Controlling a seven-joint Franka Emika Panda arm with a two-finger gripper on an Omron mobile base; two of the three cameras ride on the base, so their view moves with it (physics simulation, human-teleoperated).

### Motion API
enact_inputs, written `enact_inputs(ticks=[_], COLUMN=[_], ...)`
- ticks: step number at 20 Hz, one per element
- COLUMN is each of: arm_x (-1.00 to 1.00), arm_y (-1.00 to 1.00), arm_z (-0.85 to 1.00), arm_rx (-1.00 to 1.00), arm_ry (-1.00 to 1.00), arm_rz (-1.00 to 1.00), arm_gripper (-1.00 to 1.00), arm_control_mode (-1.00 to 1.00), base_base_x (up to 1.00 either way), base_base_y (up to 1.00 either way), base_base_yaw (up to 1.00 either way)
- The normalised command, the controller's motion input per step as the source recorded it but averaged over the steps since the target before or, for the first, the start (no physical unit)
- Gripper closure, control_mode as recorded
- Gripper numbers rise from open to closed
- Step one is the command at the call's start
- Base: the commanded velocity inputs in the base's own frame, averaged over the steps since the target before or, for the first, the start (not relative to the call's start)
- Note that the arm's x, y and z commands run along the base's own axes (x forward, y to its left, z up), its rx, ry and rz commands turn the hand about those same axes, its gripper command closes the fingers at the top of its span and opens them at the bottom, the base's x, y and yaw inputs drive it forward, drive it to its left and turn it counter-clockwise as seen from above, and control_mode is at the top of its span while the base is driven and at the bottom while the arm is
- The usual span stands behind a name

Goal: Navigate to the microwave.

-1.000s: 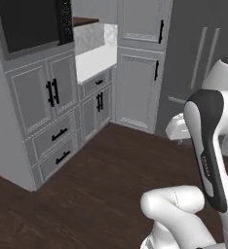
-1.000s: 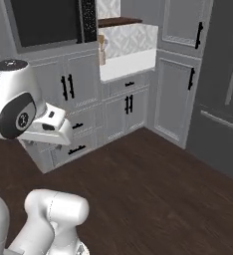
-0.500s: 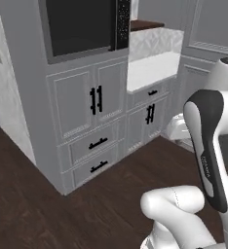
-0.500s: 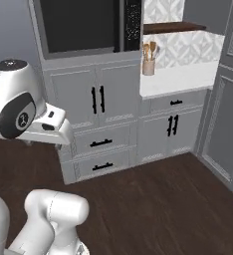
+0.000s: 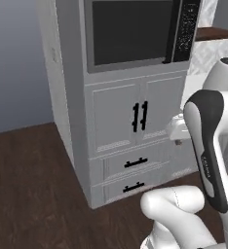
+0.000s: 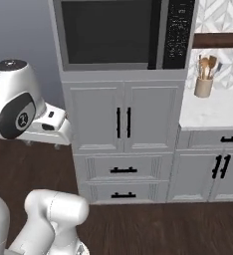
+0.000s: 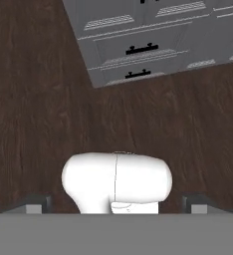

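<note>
we are seeing a grey wall [image 5: 13,63] at the far left of the left base view, with the dark wood floor [image 5: 33,194] running beneath it. next comes the tall grey cabinet [image 6: 123,124], and the microwave [image 6: 108,32] is sitting built into its upper part, its wide dark glass front facing us and its narrow dark speckled strip [image 6: 177,32] lying along the right edge. under the microwave we are finding two doors with black vertical handles [image 6: 123,122], then two drawers [image 6: 123,172] with black pulls. to the right, in the right base view, a white bench [image 6: 213,107] is carrying a beige holder of wooden utensils [image 6: 204,84], below a dark wood shelf [image 6: 218,40]. in the hand view the claw [image 7: 116,208] is pointing down at the floor, fingertips [image 7: 31,206] standing wide apart, gripping nothing, so it is released.
</note>
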Motion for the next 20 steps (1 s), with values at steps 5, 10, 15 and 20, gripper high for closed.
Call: enact_inputs(ticks=[5, 10, 15, 20], arm_x=[0.0, 0.0, 0.0, 0.0], arm_y=[0.0, 0.0, 0.0, 0.0], arm_z=[0.0, 0.0, 0.0, 0.0], arm_rx=[0.0, 0.0, 0.0, 0.0], arm_ry=[0.0, 0.0, 0.0, 0.0], arm_rz=[0.0, 0.0, 0.0, 0.0], arm_gripper=[-1.0, -1.0, -1.0, -1.0], arm_control_mode=[1.0, 1.0, 1.0, 1.0], base_base_x=[1.0, 0.97, 0.64, 0.67], base_base_y=[-0.61, -0.71, -0.17, 0.0], base_base_yaw=[0.43, 0.27, 0.02, 0.11])
